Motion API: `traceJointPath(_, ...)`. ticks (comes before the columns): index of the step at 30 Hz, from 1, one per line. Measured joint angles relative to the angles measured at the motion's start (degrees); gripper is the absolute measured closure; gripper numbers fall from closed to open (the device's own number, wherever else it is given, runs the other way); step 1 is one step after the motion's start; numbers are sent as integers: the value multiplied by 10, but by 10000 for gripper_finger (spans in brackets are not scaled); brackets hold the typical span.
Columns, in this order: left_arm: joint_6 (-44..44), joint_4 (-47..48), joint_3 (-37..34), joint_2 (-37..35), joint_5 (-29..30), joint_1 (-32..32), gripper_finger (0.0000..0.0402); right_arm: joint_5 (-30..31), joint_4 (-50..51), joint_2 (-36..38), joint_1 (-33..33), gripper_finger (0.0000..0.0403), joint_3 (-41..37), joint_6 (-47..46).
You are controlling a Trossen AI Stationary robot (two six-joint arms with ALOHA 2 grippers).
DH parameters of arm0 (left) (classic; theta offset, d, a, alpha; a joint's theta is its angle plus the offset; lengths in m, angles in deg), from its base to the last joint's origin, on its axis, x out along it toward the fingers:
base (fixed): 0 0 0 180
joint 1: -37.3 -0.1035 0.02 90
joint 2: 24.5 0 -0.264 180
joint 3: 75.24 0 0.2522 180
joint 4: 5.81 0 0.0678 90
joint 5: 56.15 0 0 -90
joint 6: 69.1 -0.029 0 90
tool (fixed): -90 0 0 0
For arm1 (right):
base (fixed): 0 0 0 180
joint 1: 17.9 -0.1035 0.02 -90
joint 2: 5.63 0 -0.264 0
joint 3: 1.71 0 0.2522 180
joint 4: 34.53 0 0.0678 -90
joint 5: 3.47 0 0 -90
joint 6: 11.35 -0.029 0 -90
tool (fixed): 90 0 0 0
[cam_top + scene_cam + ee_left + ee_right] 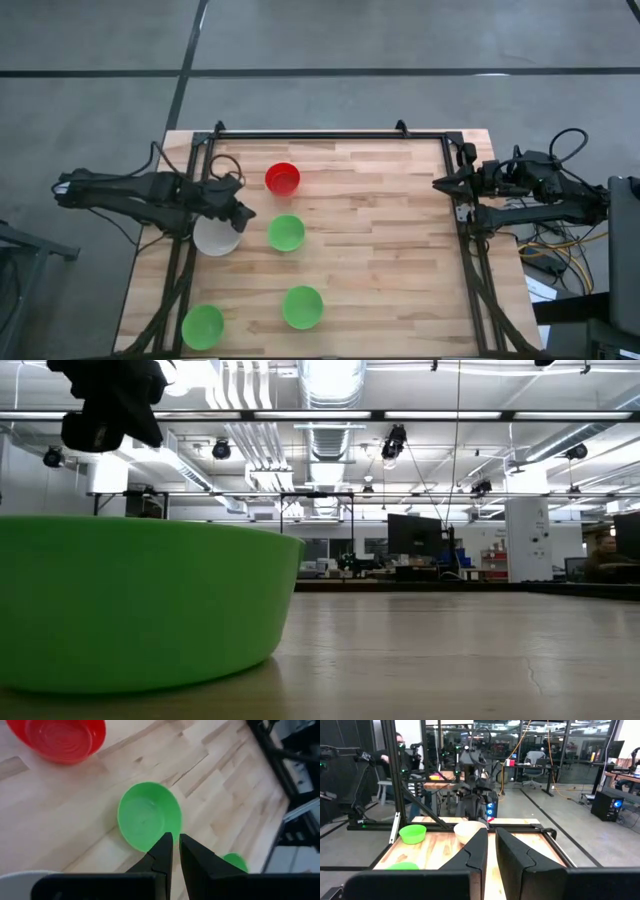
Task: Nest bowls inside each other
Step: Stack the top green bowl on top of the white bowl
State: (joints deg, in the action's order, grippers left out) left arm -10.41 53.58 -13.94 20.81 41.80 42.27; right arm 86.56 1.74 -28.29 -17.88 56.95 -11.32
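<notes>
Five bowls rest on their bases on the wooden table. The red bowl (283, 178) is farthest back, with a green bowl (286, 232) nearer and the white bowl (216, 238) to its left. Two more green bowls (302, 306) (203, 326) stand by the near edge. My left gripper (243, 213) hangs shut in the air just beyond the white bowl, tipped down toward the middle green bowl (149, 815), holding nothing. My right gripper (438, 183) waits shut at the table's right edge, pointing level.
A black metal frame (330, 136) runs along the table's far edge and down both sides. Bare wood lies between the bowls and the right arm. In the low view the nearest green bowl (140, 600) fills the left. A person (400, 742) sits beyond the table.
</notes>
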Motion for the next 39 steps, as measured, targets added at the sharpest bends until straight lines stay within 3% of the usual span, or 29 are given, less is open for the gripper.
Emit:
traceJointPath(5,-41,-5,10,2,6,0,364,0,0,0,0,369,0,0)
traceJointPath(14,80,16,22,29,6,0,364,0,0,0,0,369,0,0)
traceJointPath(30,152,66,98,137,-6,0,364,0,0,0,0,369,0,0)
traceJointPath(39,201,74,103,167,-16,0,358,0,0,0,0,369,0,0)
